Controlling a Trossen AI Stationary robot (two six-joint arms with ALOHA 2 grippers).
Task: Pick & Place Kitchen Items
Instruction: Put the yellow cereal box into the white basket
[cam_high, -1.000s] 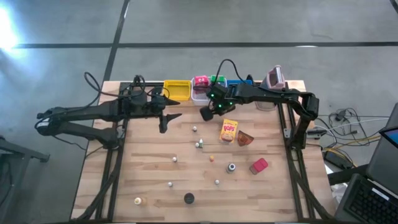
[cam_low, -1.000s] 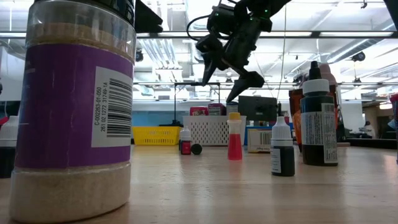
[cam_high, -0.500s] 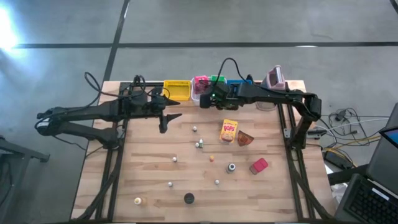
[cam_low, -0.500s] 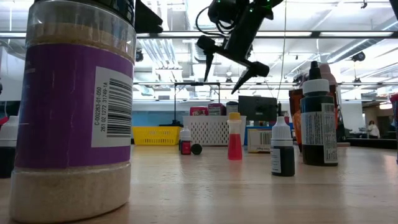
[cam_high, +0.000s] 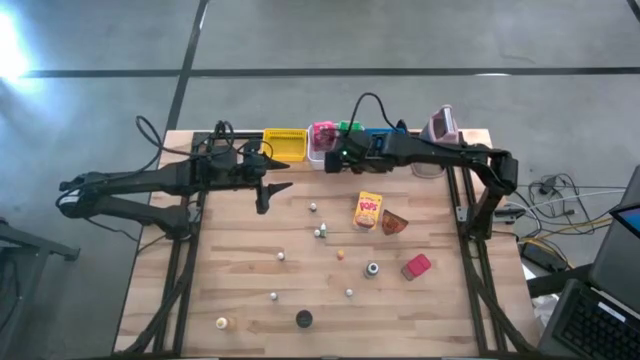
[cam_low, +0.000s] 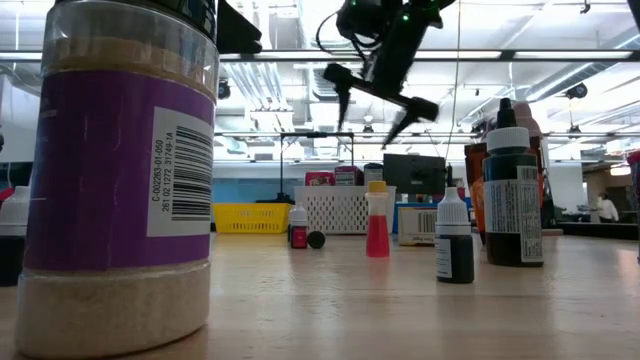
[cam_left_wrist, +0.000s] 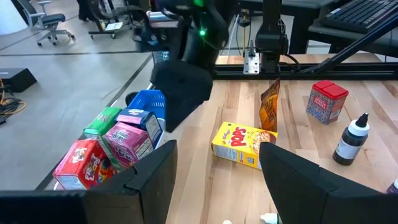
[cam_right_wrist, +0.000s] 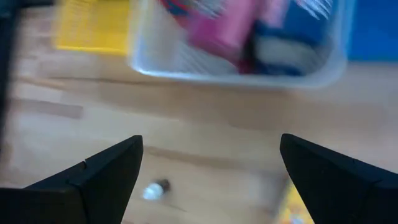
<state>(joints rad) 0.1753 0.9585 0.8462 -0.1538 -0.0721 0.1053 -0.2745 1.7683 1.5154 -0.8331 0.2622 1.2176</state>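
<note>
With its fingers spread wide and nothing between them, my right gripper (cam_high: 333, 160) hangs in the air just in front of the white bin (cam_high: 322, 157) at the far edge of the table (cam_high: 240, 260). It touches nothing; in the low view the gripper (cam_low: 375, 92) sits high above the tabletop with both fingers splayed. That bin holds pink, green and blue packets (cam_left_wrist: 127, 134), directly beyond my fingertips. The yellow bin (cam_high: 285, 145) stands just left of it.

Nearer and to the right of this gripper lie the yellow box (cam_high: 368, 210), then the brown packet (cam_high: 394, 222) beside it, and the red packet (cam_high: 416, 266) nearer still. Small whitish pieces (cam_high: 319, 232) are scattered over the middle of the table, well apart from my fingers, with a tiny orange piece (cam_high: 341, 254) among them and a dark round piece (cam_high: 304, 319) at the near edge.

My left gripper (cam_high: 268, 190) waits over the far left part of the table, fingers parted and empty.
</note>
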